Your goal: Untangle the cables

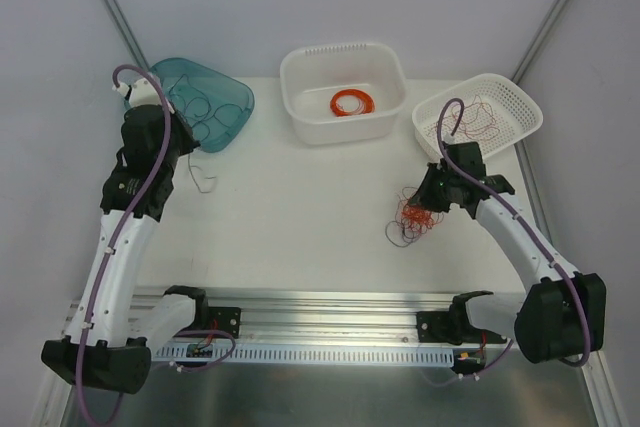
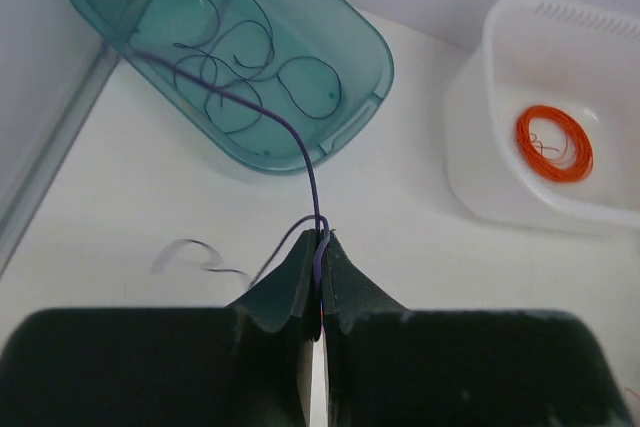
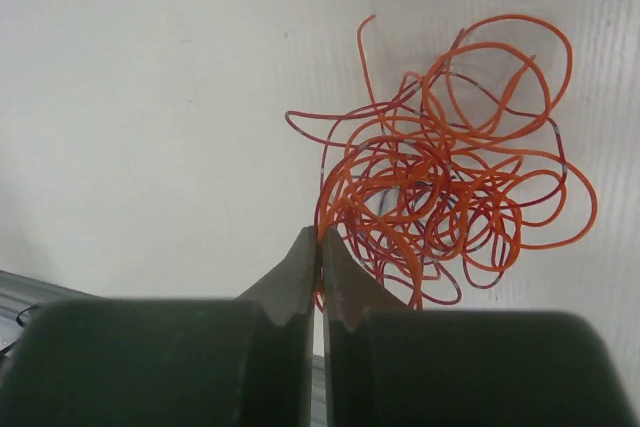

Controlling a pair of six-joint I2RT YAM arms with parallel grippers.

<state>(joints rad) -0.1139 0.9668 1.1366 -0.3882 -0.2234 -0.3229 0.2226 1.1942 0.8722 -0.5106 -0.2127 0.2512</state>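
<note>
A tangle of thin orange-red and dark red cables [image 1: 413, 217] lies on the white table at the right; it lies right of centre in the right wrist view [image 3: 450, 187]. My right gripper [image 1: 427, 197] [image 3: 320, 235] is shut on an orange strand at the tangle's edge. My left gripper [image 1: 187, 154] [image 2: 322, 237] is shut on a thin dark cable [image 2: 290, 132]. This cable runs from the jaws up over the rim into the teal tray [image 2: 370, 42]. A loose end hangs below the gripper [image 1: 203, 181].
The teal tray [image 1: 235, 97] at the back left holds several dark cable loops. A white tub [image 1: 300, 77] at the back middle holds a wound orange ring coil [image 1: 352, 102]. A white basket [image 1: 520, 97] at the back right holds red strands.
</note>
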